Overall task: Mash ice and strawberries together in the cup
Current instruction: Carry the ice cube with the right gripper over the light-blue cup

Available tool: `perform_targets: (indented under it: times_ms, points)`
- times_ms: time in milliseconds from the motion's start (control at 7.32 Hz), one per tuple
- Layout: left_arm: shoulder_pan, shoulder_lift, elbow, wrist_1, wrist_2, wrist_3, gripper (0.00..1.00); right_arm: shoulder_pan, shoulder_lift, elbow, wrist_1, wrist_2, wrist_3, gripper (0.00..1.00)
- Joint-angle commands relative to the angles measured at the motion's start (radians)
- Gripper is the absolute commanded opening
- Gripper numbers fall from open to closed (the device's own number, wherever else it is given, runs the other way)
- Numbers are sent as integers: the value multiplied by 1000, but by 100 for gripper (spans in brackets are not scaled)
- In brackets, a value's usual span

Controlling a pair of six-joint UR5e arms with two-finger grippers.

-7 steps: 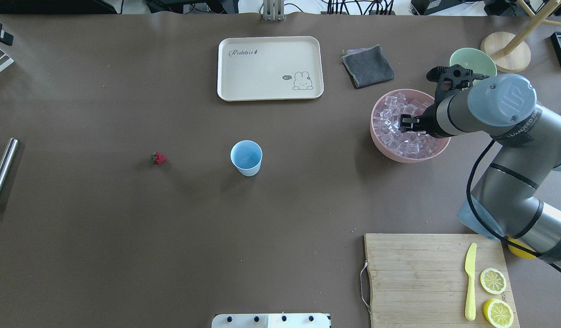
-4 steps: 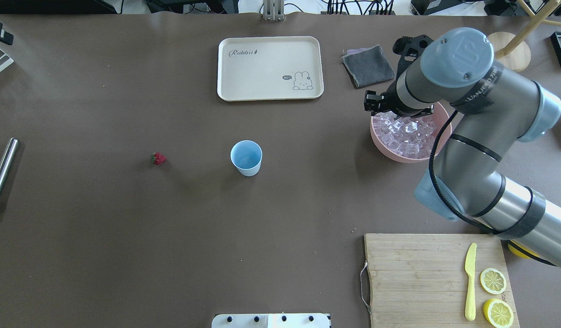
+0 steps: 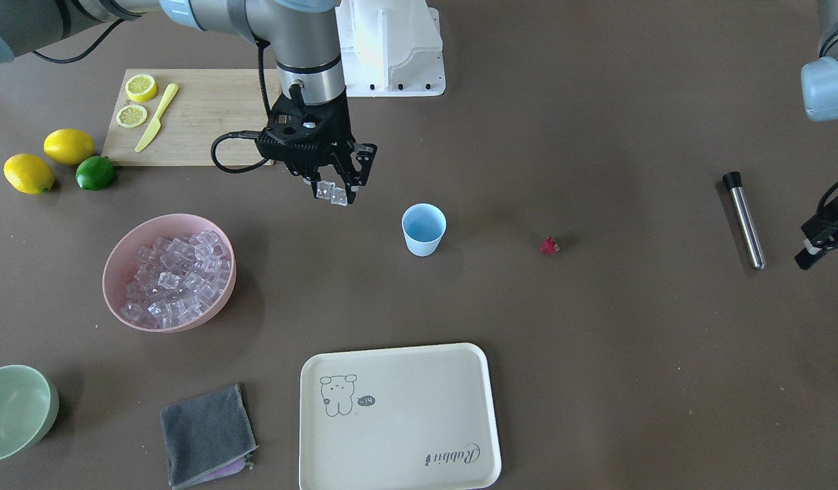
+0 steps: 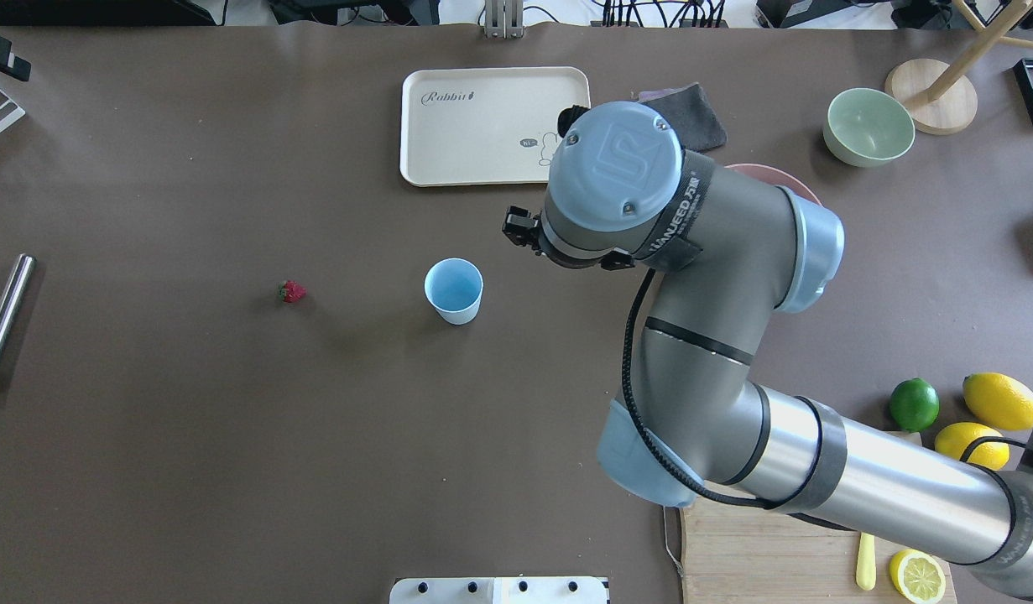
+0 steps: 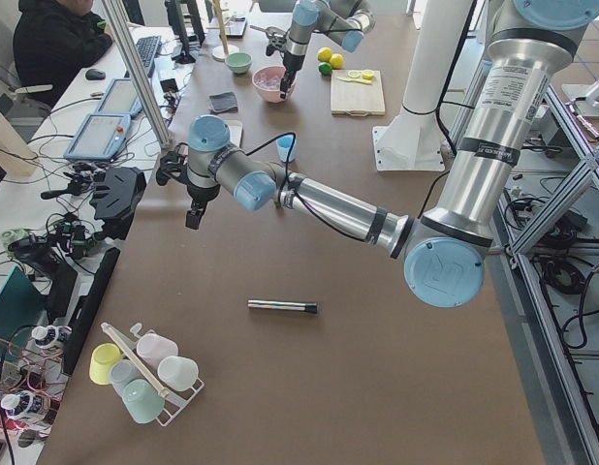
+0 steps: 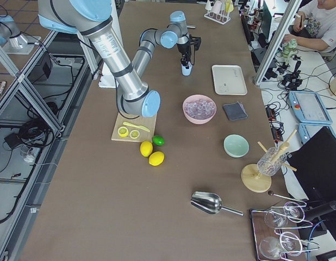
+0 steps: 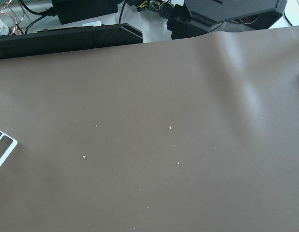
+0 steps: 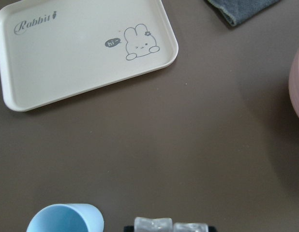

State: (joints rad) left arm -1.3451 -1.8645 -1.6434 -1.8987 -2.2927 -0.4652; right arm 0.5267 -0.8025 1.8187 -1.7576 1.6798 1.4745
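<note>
Front-facing view, bottom of frame upward. Lowest: cream rabbit tray [image 3: 405,435], grey cloth [image 3: 204,429], and pale green bowl [image 3: 13,408] at the lower-left edge. Above these, left of centre: pink bowl [image 3: 114,253] heaped with ice [image 3: 173,279]. Mid-frame row: light-blue cup [image 3: 423,229], upright, nothing seen inside. Strawberry [image 3: 549,245] alone on the mat to its right, well apart. Metal rod [image 3: 744,219] with a black end lies further right. Just above and left of the cup, right gripper [image 3: 333,192] hangs clear of the table, clamped on two pieces of ice side by side. Its wrist view shows the pair at the bottom edge, cup rim at lower left, so it is not yet over the cup. Left gripper [image 3: 815,248] at the right edge near the rod; parted or closed, cannot tell. Top left: cutting board [image 3: 207,116] with lemon slices. Handling, as judged: ice hard, light, slick, apt to squirt from a pinch, so grip flat opposite faces and release low over the mouth. Cup light, tips easily. Berry soft; pinch gently across its middle.
</note>
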Motion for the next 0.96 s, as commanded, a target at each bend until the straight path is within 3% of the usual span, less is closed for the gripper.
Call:
perform_targets:
  times_ms: [0,547,683,820]
  points:
    - [12,-2,-7,-2,-4,-3,98,-86,81,-86,30,-44,50,0]
    - [12,1,-24,1,-2,-1,98,-91,85,-185,159,-126,44,0]
    - [12,-2,-24,3,-4,-3,98,-93,106,-261,243,-132,56,0]
    - [15,-8,-19,3,-4,-3,98,-94,127,-294,253,-132,56,0]
